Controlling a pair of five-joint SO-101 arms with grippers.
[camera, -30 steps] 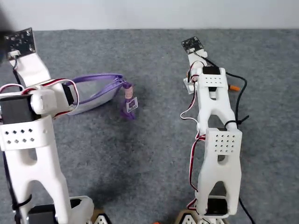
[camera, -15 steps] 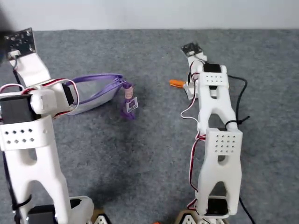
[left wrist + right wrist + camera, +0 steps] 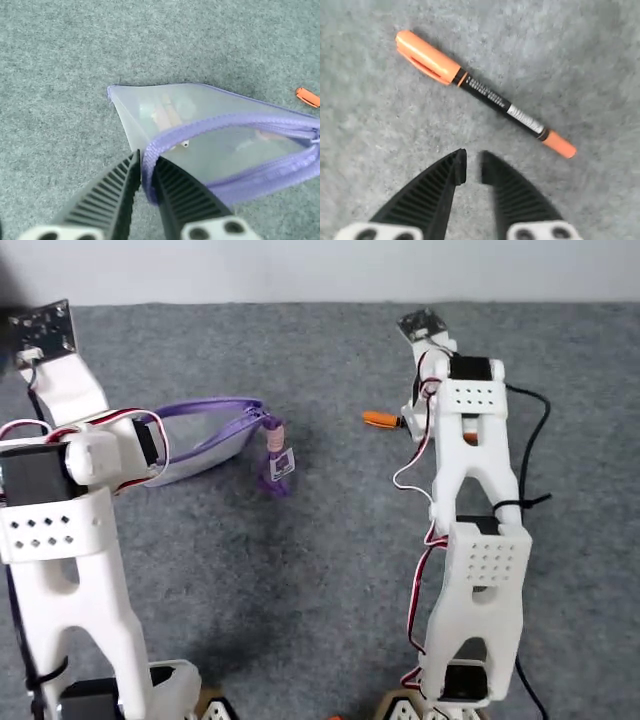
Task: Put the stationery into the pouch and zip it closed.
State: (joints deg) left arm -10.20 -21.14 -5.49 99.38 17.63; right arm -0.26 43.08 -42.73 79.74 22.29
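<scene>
Just over the pen (image 3: pixel 480 97), right jaws ajar

Left arm (image 3: pixel 60 540): rises from the 7 o'clock corner in the high view, upper link running toward 11 o'clock, wrist turned toward 3 o'clock.
Left gripper (image 3: pixel 142 175): jaws pinched together on the pouch (image 3: pixel 200 130) rim.
Right arm (image 3: pixel 480 560): stretched almost straight from 6 o'clock toward 12 o'clock.
Right gripper (image 3: pixel 473 167): pointing downward, jaws a narrow gap apart, nothing between them.
</scene>
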